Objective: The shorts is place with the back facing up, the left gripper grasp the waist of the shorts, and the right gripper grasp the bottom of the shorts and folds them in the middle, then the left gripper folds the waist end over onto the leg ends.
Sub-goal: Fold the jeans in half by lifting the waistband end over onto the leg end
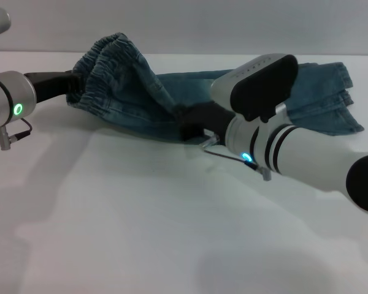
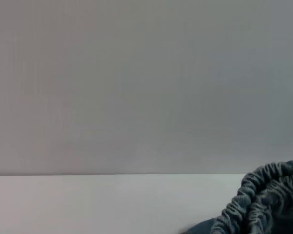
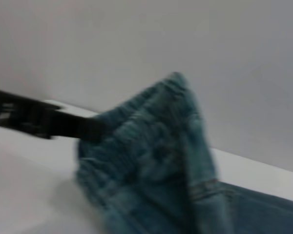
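Blue denim shorts lie across the far part of the white table. Their gathered elastic waist stands lifted at the left, and the leg ends lie flat at the right. My left gripper is shut on the waist's left edge and holds it up. The right gripper sits at the near edge of the shorts, about their middle, where a fold from the raised waist runs down to it. The left wrist view shows mostly wall and table, with the waist in the lower right corner. In the right wrist view the raised shorts appear with the left gripper on them.
The right arm stretches in from the lower right over the table. A plain grey wall stands behind the table's far edge.
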Controlling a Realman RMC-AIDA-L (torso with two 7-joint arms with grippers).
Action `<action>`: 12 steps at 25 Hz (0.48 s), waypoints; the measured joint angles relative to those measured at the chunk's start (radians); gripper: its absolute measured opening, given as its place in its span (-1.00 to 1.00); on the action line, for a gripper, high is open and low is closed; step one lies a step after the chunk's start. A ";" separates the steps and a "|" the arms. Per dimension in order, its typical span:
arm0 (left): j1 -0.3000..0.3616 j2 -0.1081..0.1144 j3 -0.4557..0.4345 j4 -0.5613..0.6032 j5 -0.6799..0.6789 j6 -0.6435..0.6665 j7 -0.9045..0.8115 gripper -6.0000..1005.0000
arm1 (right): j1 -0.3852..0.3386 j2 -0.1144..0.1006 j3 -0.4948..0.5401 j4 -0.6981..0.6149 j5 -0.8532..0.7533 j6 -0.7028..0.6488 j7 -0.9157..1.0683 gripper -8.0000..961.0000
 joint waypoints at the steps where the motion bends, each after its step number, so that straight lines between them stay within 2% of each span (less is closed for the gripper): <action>1: 0.005 0.000 0.001 -0.005 0.000 0.000 0.000 -0.84 | 0.011 0.000 0.001 0.019 0.007 -0.016 0.000 -0.99; 8: 0.013 0.000 0.005 -0.013 -0.001 -0.005 0.003 -0.84 | 0.081 0.001 0.052 0.128 0.013 -0.066 0.001 -0.99; 12: 0.011 0.000 0.008 -0.021 -0.003 -0.022 0.007 -0.84 | 0.054 -0.002 0.053 0.056 -0.006 -0.069 -0.010 -0.99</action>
